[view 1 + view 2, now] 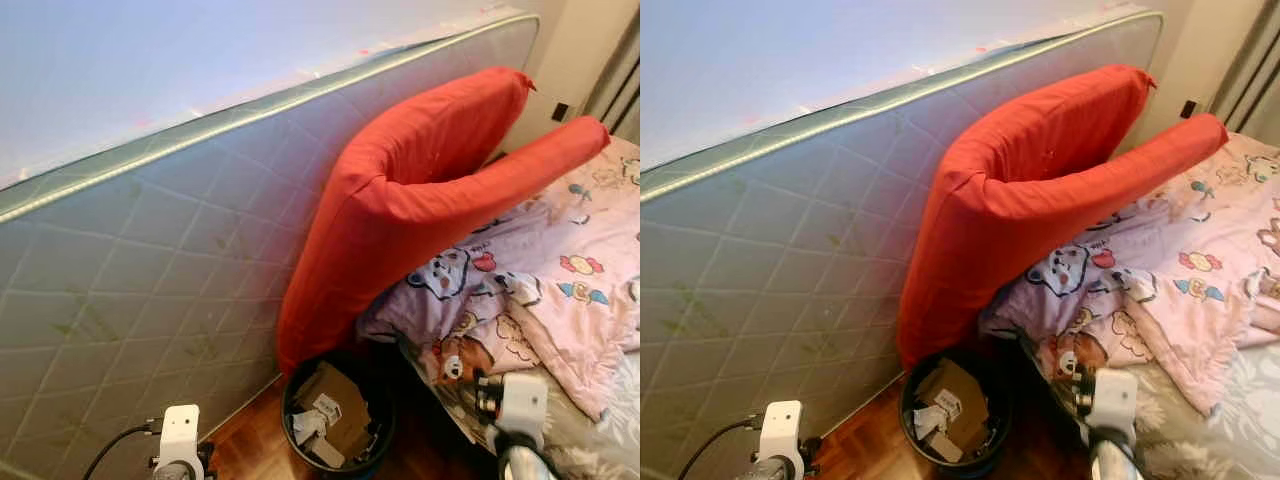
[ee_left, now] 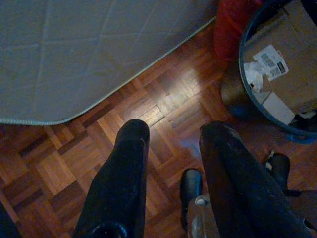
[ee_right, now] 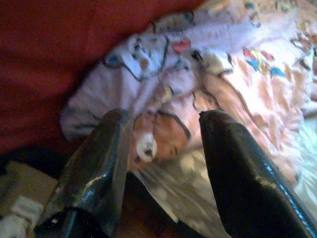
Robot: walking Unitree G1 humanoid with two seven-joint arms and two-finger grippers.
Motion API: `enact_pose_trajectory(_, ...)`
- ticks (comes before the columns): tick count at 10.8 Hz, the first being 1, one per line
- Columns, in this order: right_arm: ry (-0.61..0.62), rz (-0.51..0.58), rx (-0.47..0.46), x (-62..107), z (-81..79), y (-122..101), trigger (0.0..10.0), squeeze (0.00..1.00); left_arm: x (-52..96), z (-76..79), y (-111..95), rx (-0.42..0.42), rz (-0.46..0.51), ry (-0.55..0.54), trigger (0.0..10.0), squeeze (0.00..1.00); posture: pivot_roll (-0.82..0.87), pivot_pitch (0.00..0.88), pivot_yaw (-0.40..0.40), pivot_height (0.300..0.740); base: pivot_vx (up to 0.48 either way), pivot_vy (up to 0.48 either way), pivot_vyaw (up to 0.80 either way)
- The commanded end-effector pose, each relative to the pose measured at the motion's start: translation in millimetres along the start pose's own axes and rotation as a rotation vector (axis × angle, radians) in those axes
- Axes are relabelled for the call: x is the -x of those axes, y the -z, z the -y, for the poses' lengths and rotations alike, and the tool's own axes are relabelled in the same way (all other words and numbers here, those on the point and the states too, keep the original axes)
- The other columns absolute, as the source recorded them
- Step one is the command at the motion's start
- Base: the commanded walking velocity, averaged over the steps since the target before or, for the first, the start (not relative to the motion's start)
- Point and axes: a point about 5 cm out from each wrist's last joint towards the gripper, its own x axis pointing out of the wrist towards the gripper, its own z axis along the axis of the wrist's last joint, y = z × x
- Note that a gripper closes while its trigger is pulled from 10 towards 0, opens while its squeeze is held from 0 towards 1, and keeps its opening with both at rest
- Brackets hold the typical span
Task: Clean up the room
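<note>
Your two head cameras look forward and down from above, sharing the grey quilted mattress (image 1: 150, 260) on edge, the folded red cushion (image 1: 420, 200) and the black round waste bin (image 1: 990, 440). Your left wrist camera faces the wooden parquet floor (image 2: 74, 158) closely, catching that bin's rim. Your right wrist camera sits near the pink cartoon-print blanket (image 3: 237, 94) and the cushion.

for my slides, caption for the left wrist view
Left gripper open above parquet floor, between the leaning mattress and full trash bin.
</note>
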Motion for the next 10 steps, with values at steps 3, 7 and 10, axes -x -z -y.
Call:
enact_pose_trajectory(3,0.209,-0.016,-0.017,17.3,38.8,13,10.0,0.00,3.0,-8.4,10,0.035,-0.010,-0.033,10.0,0.00,0.13,0.000,-0.071,0.740,0.000,0.000,0.00)
enact_pose_trajectory(7,0.195,-0.417,-0.001,62.1,45.7,77,10.0,0.00,5.7,-8.5,20,0.050,-0.032,-0.041,10.0,0.00,0.15,0.000,-0.061,0.740,0.000,0.000,0.00)
enact_pose_trajectory(10,0.132,-0.623,-0.186,64.2,24.1,92,10.0,0.00,4.8,-12.9,16,0.025,-0.027,-0.042,10.0,0.00,0.18,0.000,0.001,0.740,0.000,0.000,0.00)
